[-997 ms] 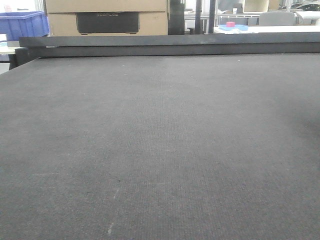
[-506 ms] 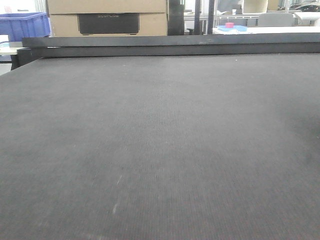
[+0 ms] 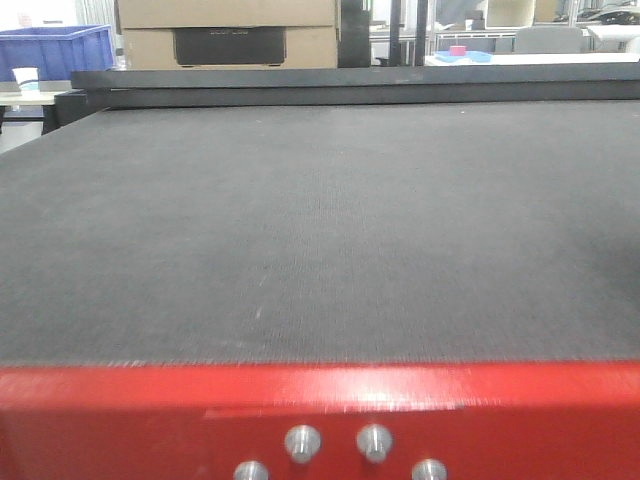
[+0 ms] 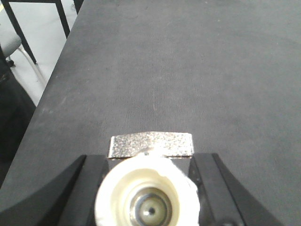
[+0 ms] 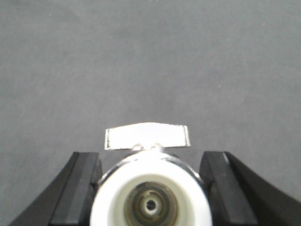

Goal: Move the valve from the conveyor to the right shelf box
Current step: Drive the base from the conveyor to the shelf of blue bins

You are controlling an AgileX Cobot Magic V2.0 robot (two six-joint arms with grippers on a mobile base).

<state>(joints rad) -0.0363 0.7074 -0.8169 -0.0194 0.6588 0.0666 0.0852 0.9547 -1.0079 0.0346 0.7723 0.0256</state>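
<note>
Left gripper [image 4: 148, 160] clenched on a valve [image 4: 149, 186], black fingers [image 4: 87, 188] pressed to either side of its cream collar, flat metal handle pointing far; it sits over the conveyor [image 3: 320, 220] near the belt's left edge. Right gripper [image 5: 150, 155] likewise clamped on a second valve [image 5: 150, 188], white collar and pale handle, grey belt filling the view beyond it. Front view: bare woven belt; red panel [image 3: 320, 410] with bolts [image 3: 303, 441] nearest; black rail [image 3: 350, 80], cardboard box [image 3: 225, 30] and blue bin [image 3: 60, 50] far.
</note>
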